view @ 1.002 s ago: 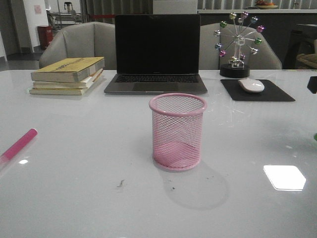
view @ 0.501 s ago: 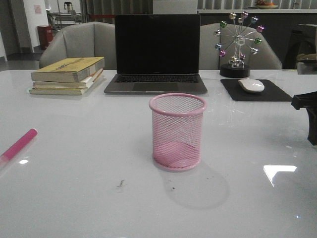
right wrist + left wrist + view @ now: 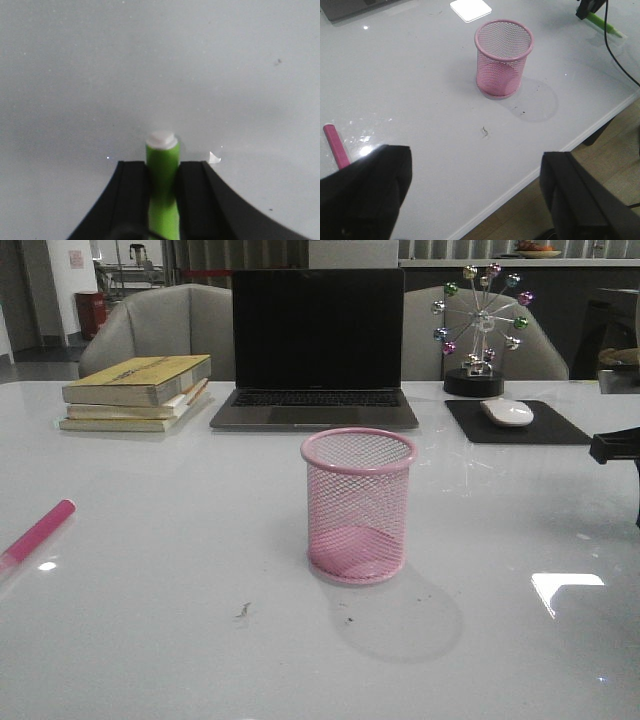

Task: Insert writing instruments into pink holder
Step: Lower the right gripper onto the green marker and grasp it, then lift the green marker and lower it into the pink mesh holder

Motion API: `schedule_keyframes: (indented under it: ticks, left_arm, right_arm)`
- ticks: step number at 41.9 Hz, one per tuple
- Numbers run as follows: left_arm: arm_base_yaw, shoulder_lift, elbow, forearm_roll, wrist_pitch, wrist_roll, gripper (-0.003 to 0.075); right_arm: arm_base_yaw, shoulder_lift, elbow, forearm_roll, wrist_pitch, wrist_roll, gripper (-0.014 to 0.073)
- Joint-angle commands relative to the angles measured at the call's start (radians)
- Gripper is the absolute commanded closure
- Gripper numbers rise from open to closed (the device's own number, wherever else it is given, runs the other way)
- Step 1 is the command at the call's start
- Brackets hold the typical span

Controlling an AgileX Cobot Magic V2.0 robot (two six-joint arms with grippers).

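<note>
Front view: the cylindrical pink wire-mesh pen cup (image 3: pixel 359 506) stood upright at the centre of the glossy white table (image 3: pixel 180 640), with nothing inside it. The pink-magenta marker pen (image 3: pixel 37 535) lay flat near the left edge of the table, well apart from the cup. Behind the cup stood an open dark laptop (image 3: pixel 316 350). A stack of books with a yellow top cover (image 3: pixel 137 392) lay to the left of the laptop. To the right of it were a white mouse (image 3: pixel 508 412) on a black mouse pad (image 3: pixel 560 430) and a ferris-wheel ornament with coloured balls (image 3: pixel 479 328). A black part of the right arm (image 3: pixel 618 446) showed at the right edge; the fingers themselves were out of this view.

Left wrist view: the left gripper (image 3: pixel 470 192) had its two black fingers (image 3: pixel 367 192) spread wide, with nothing between them, above the table near its front edge. The pink cup stood upright beyond them, the pink-magenta pen lay to one side on the table, and the lime green marker pen (image 3: pixel 605 26) lay far off beside a black gripper part.

Right wrist view: the right gripper (image 3: pixel 162 172) had both black fingers (image 3: pixel 131 200) pressed against the barrel of the lime green pen, whose white end cap projected past the fingertips. The table surface lay directly behind it.
</note>
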Motion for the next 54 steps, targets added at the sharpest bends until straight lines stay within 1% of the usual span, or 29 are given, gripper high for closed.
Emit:
schedule_keyframes:
  ticks: [1,32,35,39,44,48,54]
  left_arm:
    - [-0.009,0.004,-0.028,-0.01,-0.075,0.002,0.0139]
    - [-0.009,0.004,-0.028,-0.01,-0.075,0.002,0.0139]
    - [-0.009,0.004,-0.028,-0.01,-0.075,0.002,0.0139]
    - [-0.009,0.004,-0.028,-0.01,-0.075,0.002,0.0139]
    - [-0.009,0.004,-0.028,-0.01,-0.075,0.002,0.0139]
    - [-0.009,0.004,-0.028,-0.01,-0.075,0.002,0.0139]
    - [-0.009,0.004,-0.028,-0.01,-0.075,0.002,0.0139]
  right_arm:
    - [-0.008,-0.053,-0.03,-0.003,0.005,-0.01,0.0337]
    - [-0.008,-0.052,-0.03,-0.003,0.003,-0.022,0.0341]
    - [-0.008,-0.052,-0.03,-0.002,0.003,-0.022,0.0374]
    - [-0.008,-0.052,-0.03,0.002,0.003,-0.022,0.0449]
    - [-0.007,-0.07,-0.03,0.003,0.0,-0.022,0.0463]
    - [-0.006,-0.126,-0.009,0.005,-0.037,-0.022,0.0463]
    - [0.014,-0.305,0.128,0.014,-0.197,-0.028,0.0463]
